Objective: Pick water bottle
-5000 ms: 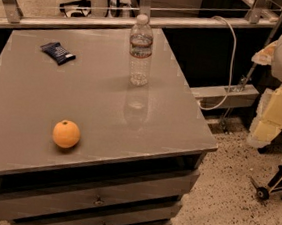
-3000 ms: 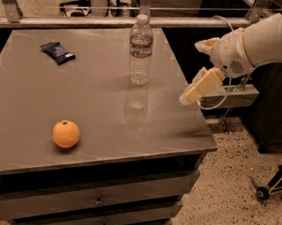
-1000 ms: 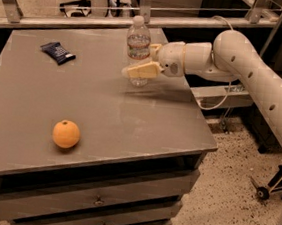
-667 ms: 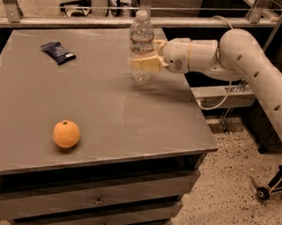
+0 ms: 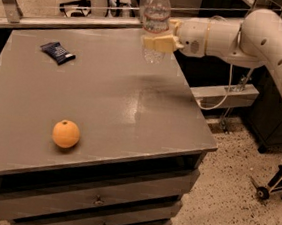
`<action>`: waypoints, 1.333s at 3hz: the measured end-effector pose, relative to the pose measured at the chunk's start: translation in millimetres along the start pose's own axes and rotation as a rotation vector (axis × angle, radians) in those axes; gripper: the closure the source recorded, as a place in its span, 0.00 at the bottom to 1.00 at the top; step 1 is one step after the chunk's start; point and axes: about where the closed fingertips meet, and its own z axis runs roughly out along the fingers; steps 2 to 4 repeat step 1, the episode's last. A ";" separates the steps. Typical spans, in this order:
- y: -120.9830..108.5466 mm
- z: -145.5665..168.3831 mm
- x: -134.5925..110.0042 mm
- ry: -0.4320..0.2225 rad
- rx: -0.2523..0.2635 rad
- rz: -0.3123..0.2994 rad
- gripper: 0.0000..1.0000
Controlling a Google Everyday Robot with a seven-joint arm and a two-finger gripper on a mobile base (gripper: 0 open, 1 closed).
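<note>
The water bottle [image 5: 156,13] is a clear ribbed bottle with a white cap, upright at the table's far right. My gripper [image 5: 157,42] comes in from the right on a white arm [image 5: 239,37]. Its cream fingers [image 5: 163,42] are closed around the bottle's lower half. The bottle's base hangs a little above the grey tabletop [image 5: 112,96], with a shadow under it. An orange [image 5: 66,133] lies near the front left, far from the gripper.
A dark blue snack packet [image 5: 57,52] lies at the back left. The table has drawers [image 5: 96,200] in front, and its right edge drops to a speckled floor. A white cable and rail [image 5: 223,95] run beside it. A wheeled base [image 5: 274,184] stands at right.
My arm swung in from the right and reached the bottle. The fingers closed on it, and the bottle has risen off the tabletop.
</note>
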 end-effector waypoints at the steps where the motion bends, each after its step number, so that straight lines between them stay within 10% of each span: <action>1: 0.2 0.1 -1.8 -0.001 0.000 0.003 1.00; 4: 0.2 0.1 -1.8 -0.001 0.000 0.003 1.00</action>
